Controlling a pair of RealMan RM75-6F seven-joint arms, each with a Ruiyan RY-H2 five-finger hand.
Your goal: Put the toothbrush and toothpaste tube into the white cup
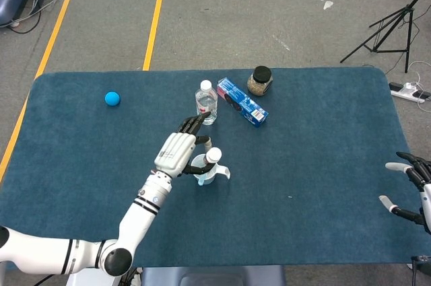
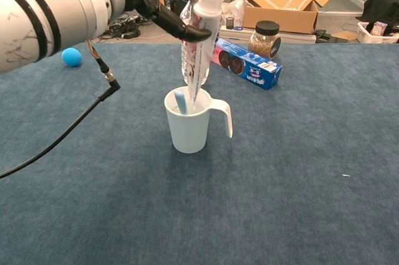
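Left hand (image 2: 163, 4) grips the toothpaste tube (image 2: 201, 43) near its cap end, fingers wrapped around the upper part, cap pointing up. The hold is high on the tube so the flat tail hangs free and can go in first; in the chest view that tail already dips inside the rim of the white cup (image 2: 189, 121). The tube leans slightly, top toward 1 o'clock, tail angled down into the mouth.

Toothbrush (image 2: 180, 102): a pale blue piece of it shows inside the cup, against the wall at about 9 o'clock. That half of the task looks done.

In the head view the left hand (image 1: 176, 153) sits at 10 o'clock of the cup (image 1: 205, 173), coming over it from the side, which leaves the handle at 3 o'clock unobstructed. The cup stands upright on the blue table (image 1: 316, 185).

Right hand (image 1: 412, 188) rests far off at the table's 4 o'clock edge, fingers spread, holding nothing. It has no part in this step.

Clutter behind the cup, toward 12 to 1 o'clock: water bottle (image 1: 207, 103), blue cookie box (image 1: 242, 102), jar (image 1: 259, 81) with dark lid. The bottle stands just behind the tube in the chest view; the tube's lean keeps near it but contact cannot be told. Blue ball (image 1: 112, 98) lies well apart at 10 o'clock.

Judgement: the tube is mid-insertion; what remains is a release so it drops and leans on the rim. A light cup could tip if the tube is pushed sideways.
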